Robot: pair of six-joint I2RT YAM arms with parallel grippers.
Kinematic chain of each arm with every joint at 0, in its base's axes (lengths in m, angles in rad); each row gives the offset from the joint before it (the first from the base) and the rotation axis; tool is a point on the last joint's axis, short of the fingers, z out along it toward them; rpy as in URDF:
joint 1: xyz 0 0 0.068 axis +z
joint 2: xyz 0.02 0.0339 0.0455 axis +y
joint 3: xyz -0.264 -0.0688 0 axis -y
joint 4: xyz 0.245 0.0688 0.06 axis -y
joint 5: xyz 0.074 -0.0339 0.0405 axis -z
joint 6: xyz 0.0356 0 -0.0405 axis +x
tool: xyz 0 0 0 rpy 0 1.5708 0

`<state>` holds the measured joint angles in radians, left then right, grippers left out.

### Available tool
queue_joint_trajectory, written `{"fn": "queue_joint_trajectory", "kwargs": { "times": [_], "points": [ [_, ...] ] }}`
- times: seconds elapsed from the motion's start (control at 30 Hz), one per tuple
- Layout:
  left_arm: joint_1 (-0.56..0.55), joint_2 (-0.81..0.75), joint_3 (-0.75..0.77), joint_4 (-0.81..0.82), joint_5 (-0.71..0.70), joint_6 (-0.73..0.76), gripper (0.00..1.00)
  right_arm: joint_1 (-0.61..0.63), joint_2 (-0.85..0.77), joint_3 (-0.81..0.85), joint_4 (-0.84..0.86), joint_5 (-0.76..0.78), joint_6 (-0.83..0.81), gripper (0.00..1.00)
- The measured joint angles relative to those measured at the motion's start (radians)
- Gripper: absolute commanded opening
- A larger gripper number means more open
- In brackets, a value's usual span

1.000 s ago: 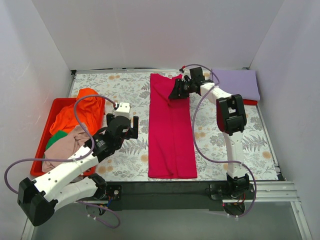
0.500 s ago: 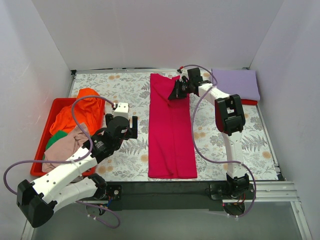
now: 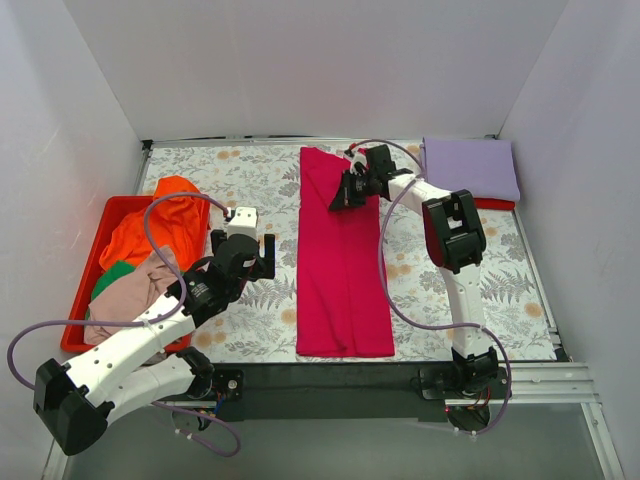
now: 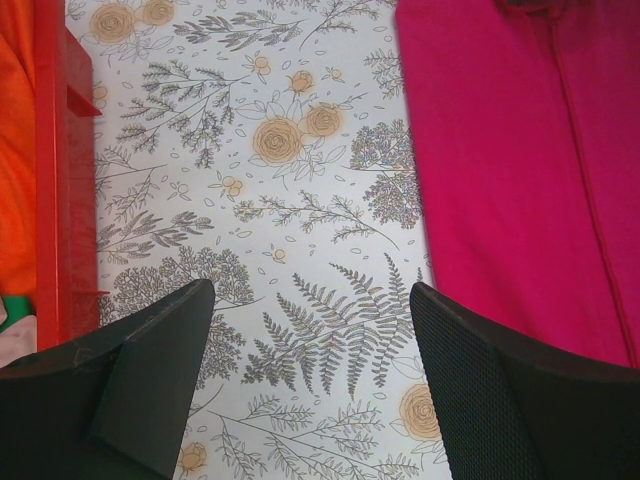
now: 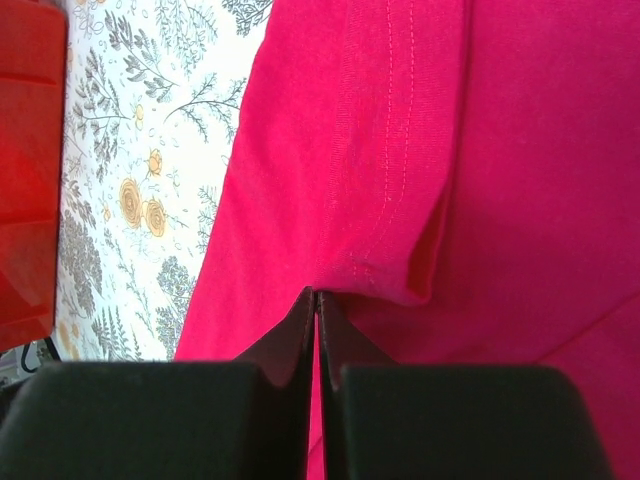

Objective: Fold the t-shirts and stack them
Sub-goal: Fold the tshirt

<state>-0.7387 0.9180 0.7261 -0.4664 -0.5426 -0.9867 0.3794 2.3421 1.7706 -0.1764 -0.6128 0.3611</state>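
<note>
A large crimson-red t-shirt (image 3: 340, 270) lies as a long folded strip down the middle of the table. My right gripper (image 3: 343, 195) is at its far end, shut on a hemmed fold of the shirt (image 5: 500, 150), with the jaws (image 5: 316, 300) pressed together on the cloth. My left gripper (image 3: 243, 256) hovers open and empty over bare tablecloth, left of the crimson shirt (image 4: 520, 180); its fingers (image 4: 150, 370) are wide apart. A folded lavender t-shirt (image 3: 470, 168) lies at the far right. Orange (image 3: 160, 228), beige-pink (image 3: 125, 295) and green (image 3: 112, 278) t-shirts are heaped at the left.
The heaped shirts sit in a red plastic tray (image 3: 120, 203) at the left edge, whose wall (image 4: 65, 180) is close to my left gripper. A red edge (image 3: 495, 204) shows under the lavender shirt. White walls enclose the floral tablecloth (image 3: 250, 180).
My right gripper has moved left and slightly nearer along the shirt's far end, drawing the pinched cloth with it. The left arm has barely moved.
</note>
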Motion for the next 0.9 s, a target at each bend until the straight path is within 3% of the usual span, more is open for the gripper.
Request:
{"fn": "queue_joint_trajectory", "kwargs": {
  "times": [0.23, 0.33, 0.47, 0.67, 0.77, 0.9],
  "points": [
    [0.0, 0.0, 0.0, 0.0, 0.001, -0.006, 0.78, 0.005, -0.017, -0.048, 0.009, 0.006, -0.002, 0.24],
    [0.0, 0.0, 0.0, 0.0, 0.004, -0.008, 0.78, 0.005, -0.033, -0.083, 0.006, 0.009, -0.015, 0.37],
    [0.0, 0.0, 0.0, 0.002, 0.013, -0.007, 0.79, 0.005, -0.08, -0.112, -0.008, 0.013, -0.052, 0.45],
    [0.0, 0.0, 0.016, 0.024, 0.065, 0.024, 0.96, 0.004, -0.251, -0.155, -0.058, 0.017, -0.144, 0.51],
    [0.002, 0.002, 0.037, 0.043, 0.17, 0.069, 0.96, 0.004, -0.367, -0.165, -0.115, 0.014, -0.254, 0.58],
    [0.004, 0.029, 0.057, 0.069, 0.464, 0.162, 0.96, 0.002, -0.552, -0.213, -0.238, -0.047, -0.525, 0.66]
  ]
}}
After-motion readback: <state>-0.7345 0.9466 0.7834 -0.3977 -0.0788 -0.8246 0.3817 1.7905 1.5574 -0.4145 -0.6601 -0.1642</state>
